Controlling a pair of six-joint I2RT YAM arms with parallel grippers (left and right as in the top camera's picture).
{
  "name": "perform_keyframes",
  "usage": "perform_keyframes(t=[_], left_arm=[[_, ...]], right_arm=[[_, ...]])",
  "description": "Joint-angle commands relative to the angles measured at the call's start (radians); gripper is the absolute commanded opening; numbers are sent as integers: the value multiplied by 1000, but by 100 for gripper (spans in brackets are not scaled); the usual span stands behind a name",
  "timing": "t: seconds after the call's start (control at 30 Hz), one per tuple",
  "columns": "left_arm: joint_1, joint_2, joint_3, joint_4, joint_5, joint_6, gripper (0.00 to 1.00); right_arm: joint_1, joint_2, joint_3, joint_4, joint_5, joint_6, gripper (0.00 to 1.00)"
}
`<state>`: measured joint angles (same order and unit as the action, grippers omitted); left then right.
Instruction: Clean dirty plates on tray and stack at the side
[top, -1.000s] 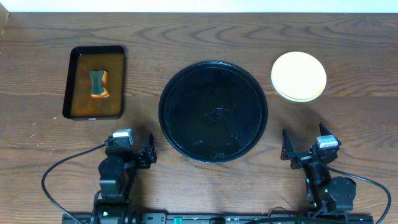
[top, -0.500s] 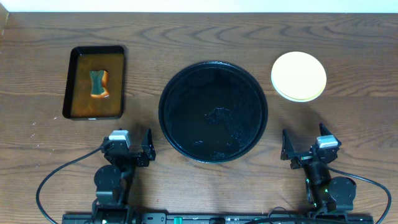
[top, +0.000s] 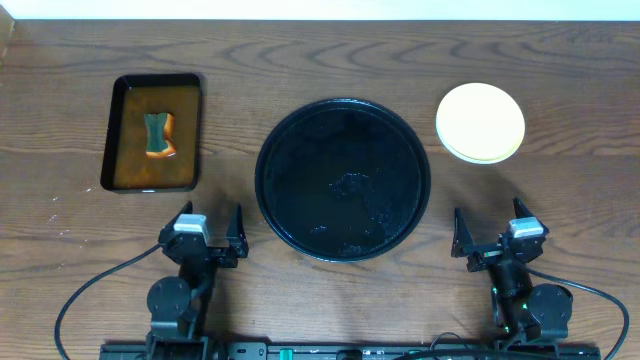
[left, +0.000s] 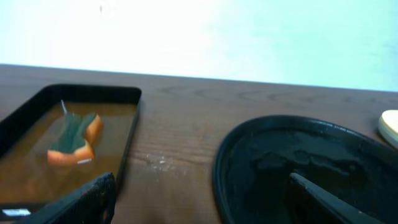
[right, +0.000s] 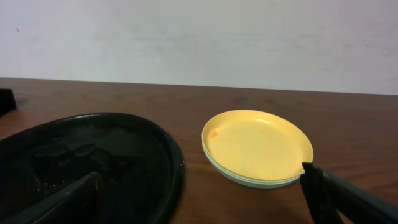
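On the dark wood-grain tabletop (top: 300, 60) below a pale wall (right: 199, 37), the glossy black tray (top: 343, 140) sits at centre, the plates (top: 480, 122) stacked yellow-topped to its right, while the left hand (top: 210, 218) and right hand (top: 490, 232) hover released near the front edge.

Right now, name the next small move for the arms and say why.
Probably just leave both arms parked, jaws open and empty as they are. The tray holds no plates, and the plates sit stacked on the table to its right, yellow one on top. Only a small orange speck near that top plate's rim hints at any wiping left.
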<state>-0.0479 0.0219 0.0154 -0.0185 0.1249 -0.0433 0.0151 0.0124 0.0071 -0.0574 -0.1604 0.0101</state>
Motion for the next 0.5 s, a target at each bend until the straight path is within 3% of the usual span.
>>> perform_keyframes(t=[0.0, 0.47], left_arm=[[-4, -21, -11, -45, 25, 24, 86], [-4, -21, -11, -45, 13, 53, 86]], right_arm=[[-8, -6, -2, -4, 2, -15, 99], [-8, -6, -2, -4, 2, -15, 99]])
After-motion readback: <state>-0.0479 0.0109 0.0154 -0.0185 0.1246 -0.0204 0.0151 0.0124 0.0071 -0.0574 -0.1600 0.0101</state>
